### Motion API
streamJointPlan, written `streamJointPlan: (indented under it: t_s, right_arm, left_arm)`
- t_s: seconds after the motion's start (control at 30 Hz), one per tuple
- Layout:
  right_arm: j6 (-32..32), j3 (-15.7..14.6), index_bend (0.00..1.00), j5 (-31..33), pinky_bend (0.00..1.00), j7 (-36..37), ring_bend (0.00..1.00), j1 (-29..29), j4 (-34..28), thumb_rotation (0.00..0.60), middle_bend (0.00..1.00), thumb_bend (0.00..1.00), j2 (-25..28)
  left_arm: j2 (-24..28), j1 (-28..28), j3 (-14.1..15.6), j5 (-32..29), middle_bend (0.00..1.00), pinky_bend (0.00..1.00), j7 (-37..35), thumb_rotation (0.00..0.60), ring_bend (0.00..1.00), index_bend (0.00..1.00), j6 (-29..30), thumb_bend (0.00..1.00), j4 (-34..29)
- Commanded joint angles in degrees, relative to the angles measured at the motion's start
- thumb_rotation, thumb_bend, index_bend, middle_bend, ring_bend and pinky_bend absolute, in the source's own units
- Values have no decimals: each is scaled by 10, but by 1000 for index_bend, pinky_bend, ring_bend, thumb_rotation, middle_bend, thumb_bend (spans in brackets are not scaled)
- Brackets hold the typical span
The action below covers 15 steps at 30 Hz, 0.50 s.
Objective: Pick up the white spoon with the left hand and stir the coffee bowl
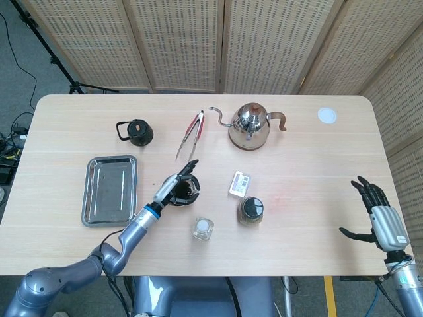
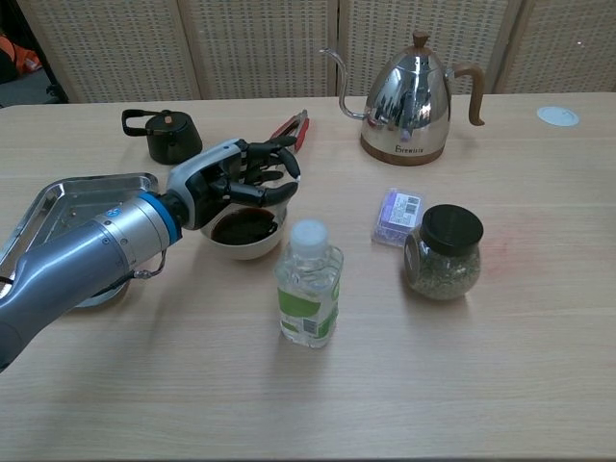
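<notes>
silver arms, blue wrist ring, black-fingered left hand [image 2: 236,180]

- A staged test room or robot lab rather than a lived-in kitchen.
- Woven folding screens [image 1: 218,43] close off the back like a makeshift backdrop.
- A black tripod leg [image 1: 49,56] and loose cables [image 1: 12,142] sit on grey carpet [image 1: 26,79].
- The pale wooden table [image 1: 317,165] carries scattered props: a steel kettle [image 1: 250,127], a metal tray [image 1: 110,189], tongs [image 1: 191,134].

A small white bowl [image 2: 241,238] of dark coffee sits upright just behind the water bottle [image 2: 308,286]; the spoon is hidden.
</notes>
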Motion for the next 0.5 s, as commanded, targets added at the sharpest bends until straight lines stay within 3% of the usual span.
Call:
streamJointPlan:
  t_s: [0.03,0.5]
  right_arm:
    - [0,-1,0,-2,0,0,0,0,0,600,0,0,0]
    - [6,-4,0,-9,0,-11,0,-1,-6,600,0,0,-2]
  left_arm:
    - [2,5,3,4,0,0,-4,600,0,662,13,476,-7]
    - [23,32,22,6,0,0,-38,600,0,664,28,485,-23]
